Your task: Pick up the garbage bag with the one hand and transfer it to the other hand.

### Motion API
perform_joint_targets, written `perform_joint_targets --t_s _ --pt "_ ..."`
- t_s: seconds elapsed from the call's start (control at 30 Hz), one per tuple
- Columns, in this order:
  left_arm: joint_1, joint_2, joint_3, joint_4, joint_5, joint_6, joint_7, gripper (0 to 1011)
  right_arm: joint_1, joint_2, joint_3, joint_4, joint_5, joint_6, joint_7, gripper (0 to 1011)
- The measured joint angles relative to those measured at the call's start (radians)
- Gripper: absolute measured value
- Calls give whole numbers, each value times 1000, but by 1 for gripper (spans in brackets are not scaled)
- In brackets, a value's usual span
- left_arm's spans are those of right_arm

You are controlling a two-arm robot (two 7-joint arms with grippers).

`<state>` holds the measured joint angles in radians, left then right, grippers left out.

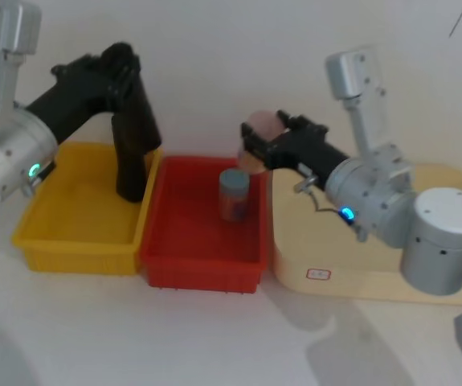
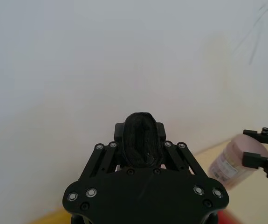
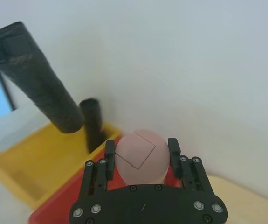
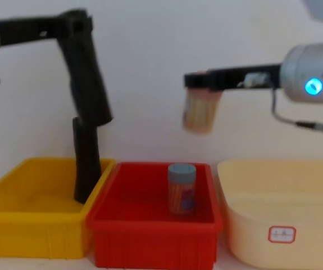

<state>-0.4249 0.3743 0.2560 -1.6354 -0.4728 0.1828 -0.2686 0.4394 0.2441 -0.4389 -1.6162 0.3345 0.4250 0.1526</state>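
**Bag aloft, receiving hand already full**

Our left hand (image 1: 120, 63), on the green-ringed arm, is clenched on the top end of the garbage bag (image 4: 88, 79). The bag hangs tilted in the air above the yellow bin (image 4: 32, 236), with its lower end swung toward the red bin (image 4: 155, 242). We judge the tight matte black roll to be light and fairly stiff along its length. It looks soft enough to dent under a hard squeeze, and its plastic skin may slip between narrow fingers. The free middle and lower part offer the best place to take hold, well below our present grip and squarely across the roll.

Our right hand (image 1: 261, 143), on the blue-ringed arm, is closed on a pink jar (image 4: 200, 112) held high over the red bin, well apart from the bag. That is the main obstacle as we read it: this hand cannot receive anything until the jar is set down.

A second black roll (image 4: 85, 163) stands in the yellow bin against the wall nearest the red bin, just under the hanging bag. The two are easy to confuse, or to knock together. A blue-lidded jar (image 4: 182, 188) stands upright in the red bin, below the gap the two hands would have to close. A cream tray (image 4: 251, 236) lies on the worktop (image 1: 214, 338) under the right arm.
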Motion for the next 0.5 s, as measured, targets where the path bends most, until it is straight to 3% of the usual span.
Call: perform_joint_targets --t_s 0.5 --pt "-109 -82 69 36 -72 -15 -99 352 -97 68 139 -193 -40 18 -113 650"
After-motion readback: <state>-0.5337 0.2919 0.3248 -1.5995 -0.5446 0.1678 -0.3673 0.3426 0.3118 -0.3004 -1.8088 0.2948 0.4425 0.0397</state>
